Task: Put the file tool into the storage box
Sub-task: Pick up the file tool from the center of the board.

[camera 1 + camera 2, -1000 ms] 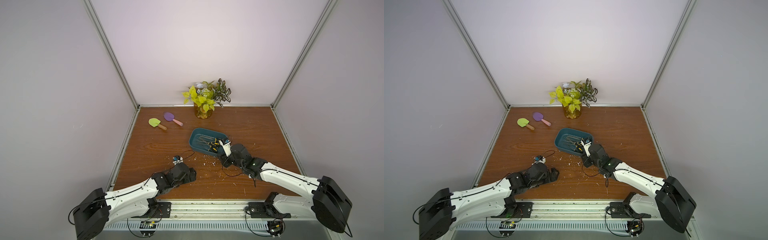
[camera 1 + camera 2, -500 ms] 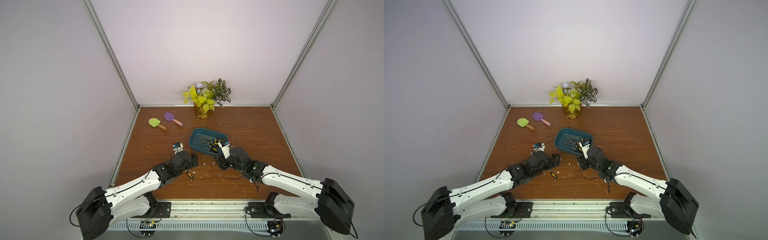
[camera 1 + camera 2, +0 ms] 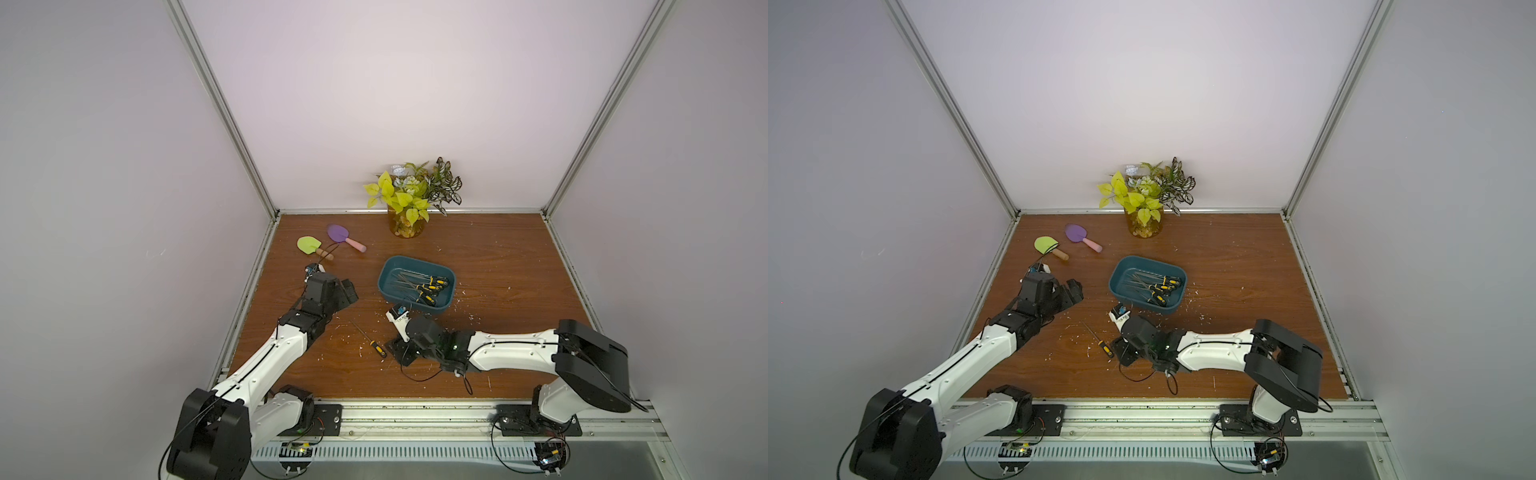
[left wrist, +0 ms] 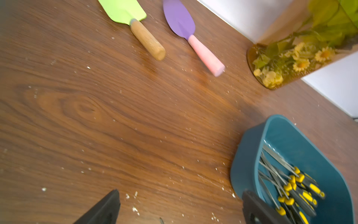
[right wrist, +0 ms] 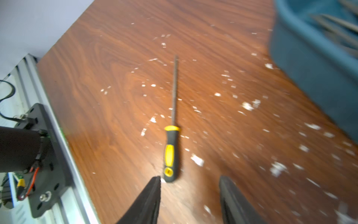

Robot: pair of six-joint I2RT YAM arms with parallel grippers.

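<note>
Brown wood-grain table, chip-strewn, pale walls around; left claw and right claw both gape empty.

text: none readable | file tool handle: no print legible | storage box: no label legible | signs/numbers: none

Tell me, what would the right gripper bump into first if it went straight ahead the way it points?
Most likely the file tool: its yellow-and-black handle end lies just ahead of the right gripper, whose jaws stand open. Height is hard to judge, so it might touch the table first.
</note>
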